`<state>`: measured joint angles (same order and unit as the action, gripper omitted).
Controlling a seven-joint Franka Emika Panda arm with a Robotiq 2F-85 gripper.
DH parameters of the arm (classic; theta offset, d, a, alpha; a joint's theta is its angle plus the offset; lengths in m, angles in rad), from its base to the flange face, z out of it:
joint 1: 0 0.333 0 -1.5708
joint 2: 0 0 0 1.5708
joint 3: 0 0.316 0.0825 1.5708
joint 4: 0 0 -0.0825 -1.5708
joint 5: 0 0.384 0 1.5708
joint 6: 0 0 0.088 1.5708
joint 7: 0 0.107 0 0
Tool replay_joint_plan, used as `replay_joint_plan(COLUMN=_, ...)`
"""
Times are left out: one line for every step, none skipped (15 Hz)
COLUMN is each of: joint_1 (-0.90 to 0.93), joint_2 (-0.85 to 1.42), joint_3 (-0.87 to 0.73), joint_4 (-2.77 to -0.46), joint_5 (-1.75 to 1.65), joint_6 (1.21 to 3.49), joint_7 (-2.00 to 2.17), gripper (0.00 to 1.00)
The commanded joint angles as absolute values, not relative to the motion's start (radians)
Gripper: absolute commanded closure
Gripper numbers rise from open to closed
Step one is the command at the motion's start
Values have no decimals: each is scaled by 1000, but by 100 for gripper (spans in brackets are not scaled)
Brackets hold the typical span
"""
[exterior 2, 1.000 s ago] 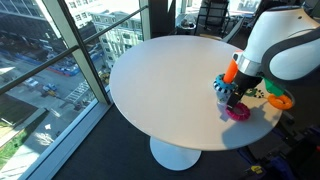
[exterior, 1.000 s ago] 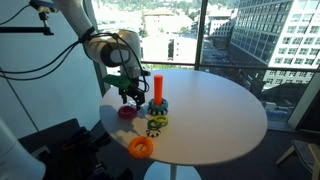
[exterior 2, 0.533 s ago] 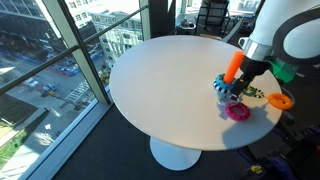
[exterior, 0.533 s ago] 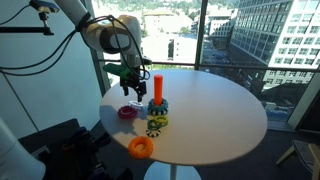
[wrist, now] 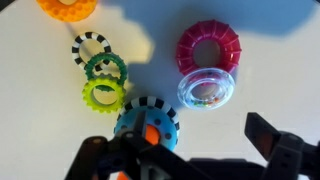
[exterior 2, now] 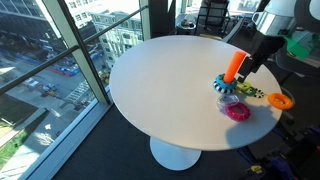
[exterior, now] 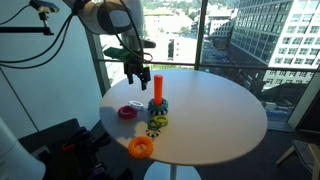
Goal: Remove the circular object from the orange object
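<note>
The orange peg point(exterior: 157, 86) stands upright on its blue base point(exterior: 158, 106); it also shows in an exterior view point(exterior 2: 233, 67) and from above in the wrist view point(wrist: 150, 136). I see no ring on its shaft. A green ring with a bumpy rim point(wrist: 104, 67) lies flat on the table between a black-and-white ring point(wrist: 92, 48) and a yellow-green ring point(wrist: 103, 94). My gripper point(exterior: 135, 75) hangs open and empty beside the peg, about level with its top. In the wrist view its fingers point(wrist: 185, 150) are spread wide above the base.
A magenta ring point(wrist: 210, 47) and a clear ring with beads point(wrist: 207, 90) lie beside the peg. An orange ring point(exterior: 141, 147) lies near the round white table's point(exterior: 215, 110) front edge. Windows stand close behind the table.
My gripper has risen from just above the table by the magenta ring to about the height of the peg's top. The rings on the table have not moved.
</note>
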<state>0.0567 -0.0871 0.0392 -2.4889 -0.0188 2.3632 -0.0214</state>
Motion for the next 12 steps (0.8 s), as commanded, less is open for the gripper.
replay_joint_plan(joint_1=48, joint_2=-172, joint_3=31, joint_4=-2458, joint_5=6, joint_6=2235, joint_7=-51, gripper=0)
replay_joint_plan(joint_1=47, joint_2=-191, joint_3=28, joint_4=-2451, joint_5=7, joint_6=2202, joint_7=-56, gripper=0)
replay_joint_plan(joint_1=48, joint_2=-207, joint_3=26, joint_4=-2444, joint_5=10, joint_6=2170, joint_7=-62, gripper=0)
replay_joint_plan(joint_1=49, joint_2=-225, joint_3=23, joint_4=-2434, joint_5=14, joint_6=2126, joint_7=-72, gripper=0)
replay_joint_plan(joint_1=50, joint_2=-242, joint_3=20, joint_4=-2427, joint_5=18, joint_6=2089, joint_7=-81, gripper=0)
replay_joint_plan(joint_1=52, joint_2=-262, joint_3=17, joint_4=-2418, joint_5=26, joint_6=2042, joint_7=-96, gripper=0)
replay_joint_plan(joint_1=51, joint_2=-277, joint_3=15, joint_4=-2408, joint_5=28, joint_6=2002, joint_7=-98, gripper=0)
replay_joint_plan(joint_1=50, joint_2=-291, joint_3=12, joint_4=-2396, joint_5=31, joint_6=1956, joint_7=-106, gripper=0)
replay_joint_plan(joint_1=47, joint_2=-310, joint_3=11, joint_4=-2385, joint_5=24, joint_6=1911, joint_7=-103, gripper=0)
replay_joint_plan(joint_1=46, joint_2=-323, joint_3=8, joint_4=-2372, joint_5=22, joint_6=1869, joint_7=-103, gripper=0)
replay_joint_plan(joint_1=43, joint_2=-340, joint_3=6, joint_4=-2362, joint_5=20, joint_6=1840, joint_7=-95, gripper=0)
replay_joint_plan(joint_1=42, joint_2=-355, joint_3=2, joint_4=-2353, joint_5=22, joint_6=1814, joint_7=-94, gripper=0)
